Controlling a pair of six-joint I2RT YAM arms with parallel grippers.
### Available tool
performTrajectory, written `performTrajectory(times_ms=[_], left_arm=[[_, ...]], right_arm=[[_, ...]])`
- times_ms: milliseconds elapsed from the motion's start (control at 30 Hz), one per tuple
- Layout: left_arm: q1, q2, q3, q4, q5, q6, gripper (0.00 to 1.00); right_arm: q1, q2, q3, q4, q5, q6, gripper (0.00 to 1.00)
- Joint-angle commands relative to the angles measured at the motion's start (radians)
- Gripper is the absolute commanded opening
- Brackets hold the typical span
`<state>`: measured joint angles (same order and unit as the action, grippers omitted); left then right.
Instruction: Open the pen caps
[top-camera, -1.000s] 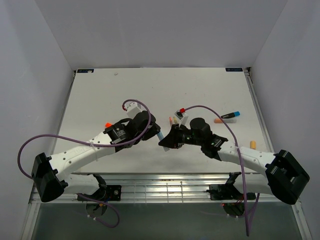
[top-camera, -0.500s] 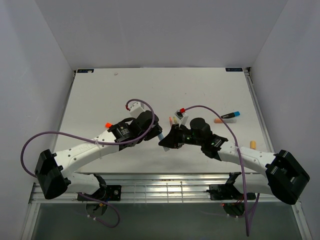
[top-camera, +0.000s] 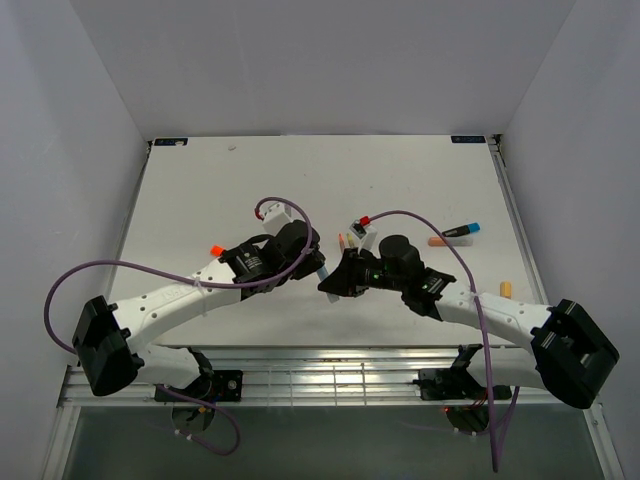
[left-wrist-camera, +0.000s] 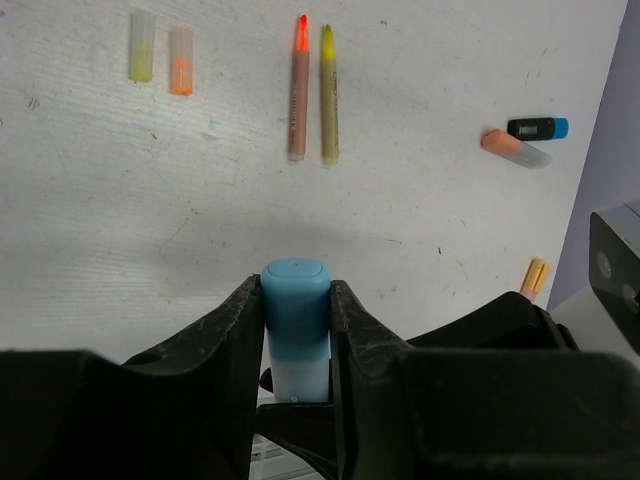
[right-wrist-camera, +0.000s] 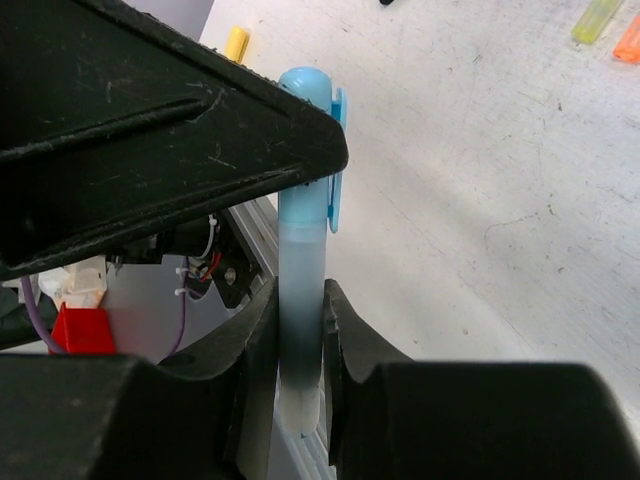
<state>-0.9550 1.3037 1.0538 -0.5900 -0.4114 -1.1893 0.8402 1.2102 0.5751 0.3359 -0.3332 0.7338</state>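
While the left pincer (left-wrist-camera: 296, 302) clamps the blue cap (left-wrist-camera: 296, 288) at mid-frame of the top view, the right pincer (right-wrist-camera: 300, 340) grips that pen's barrel (right-wrist-camera: 300, 275), both held above the counter (top-camera: 220, 190).

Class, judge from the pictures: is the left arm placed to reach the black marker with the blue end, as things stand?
Probably not. The left gripper is clamped on the blue cap of the pen the right gripper holds, and the black marker lies beyond the right arm.
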Motion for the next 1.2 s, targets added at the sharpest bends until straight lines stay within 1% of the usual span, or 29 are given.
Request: performTrajectory(times_ms=[0, 67, 100, 200, 233, 267, 300, 333, 433, 533, 567, 633, 667, 733, 833, 933, 967, 1000, 1033, 1067, 1100, 1167], left_arm=[[-0.002, 0.003, 0.018, 0.024, -0.003, 0.036, 0.00], [0.013, 0.023, 0.056, -0.010, -0.038, 0.052, 0.00], [0.025, 0.037, 0.075, -0.028, -0.046, 0.072, 0.00], [0.103, 0.084, 0.133, -0.076, -0.040, 0.114, 0.00], [0.154, 0.088, 0.137, -0.073, -0.033, 0.122, 0.00], [0.183, 0.089, 0.140, -0.051, -0.005, 0.138, 0.00], [0.209, 0.092, 0.144, -0.044, 0.006, 0.161, 0.00], [0.261, 0.094, 0.149, -0.034, 0.017, 0.171, 0.00], [0.347, 0.111, 0.181, -0.012, 0.083, 0.206, 0.00], [0.387, 0.118, 0.198, 0.028, 0.154, 0.229, 0.00], [0.390, 0.115, 0.190, 0.054, 0.170, 0.244, 0.00], [0.394, 0.086, 0.151, 0.122, 0.192, 0.285, 0.00], [0.397, 0.077, 0.135, 0.139, 0.192, 0.298, 0.00], [0.412, 0.054, 0.080, 0.169, 0.203, 0.309, 0.00], [0.417, 0.011, 0.032, 0.196, 0.238, 0.332, 0.00], [0.406, -0.014, -0.026, 0.190, 0.287, 0.369, 0.00], [0.397, -0.032, -0.063, 0.188, 0.295, 0.372, 0.00], [0.369, -0.040, -0.080, 0.187, 0.299, 0.379, 0.00], [0.349, -0.044, -0.095, 0.174, 0.292, 0.379, 0.00], [0.326, -0.044, -0.118, 0.165, 0.290, 0.376, 0.00], [0.285, -0.034, -0.124, 0.159, 0.296, 0.375, 0.00], [0.240, -0.008, -0.135, 0.141, 0.306, 0.359, 0.00]], right_arm=[[0.014, 0.002, 0.078, -0.024, 0.020, -0.026, 0.08], [0.036, 0.002, 0.097, -0.089, 0.055, -0.057, 0.08], [0.046, 0.000, 0.104, -0.151, 0.101, -0.072, 0.08], [0.088, -0.015, 0.111, -0.251, 0.195, -0.109, 0.08], [0.115, -0.026, 0.105, -0.273, 0.218, -0.122, 0.08], [0.129, -0.034, 0.098, -0.290, 0.265, -0.125, 0.08], [0.143, -0.044, 0.092, -0.316, 0.282, -0.125, 0.08], [0.166, -0.049, 0.076, -0.324, 0.293, -0.126, 0.08], [0.200, -0.063, 0.052, -0.365, 0.361, -0.126, 0.08], [0.204, -0.080, 0.019, -0.341, 0.347, -0.128, 0.08], [0.206, -0.089, -0.009, -0.298, 0.286, -0.132, 0.08], [0.200, -0.118, -0.041, -0.202, 0.222, -0.110, 0.08], [0.197, -0.124, -0.066, -0.171, 0.151, -0.082, 0.08], [0.197, -0.143, -0.084, -0.123, 0.119, -0.054, 0.08], [0.194, -0.169, -0.078, -0.164, 0.178, -0.037, 0.08], [0.166, -0.172, -0.041, -0.302, 0.290, -0.065, 0.08], [0.160, -0.172, -0.037, -0.333, 0.371, -0.066, 0.08], [0.145, -0.169, -0.031, -0.394, 0.399, -0.077, 0.08], [0.134, -0.164, -0.029, -0.415, 0.422, -0.076, 0.08], [0.122, -0.158, -0.030, -0.431, 0.448, -0.080, 0.08], [0.094, -0.147, -0.035, -0.436, 0.448, -0.086, 0.08], [0.065, -0.133, -0.046, -0.439, 0.454, -0.103, 0.08]])
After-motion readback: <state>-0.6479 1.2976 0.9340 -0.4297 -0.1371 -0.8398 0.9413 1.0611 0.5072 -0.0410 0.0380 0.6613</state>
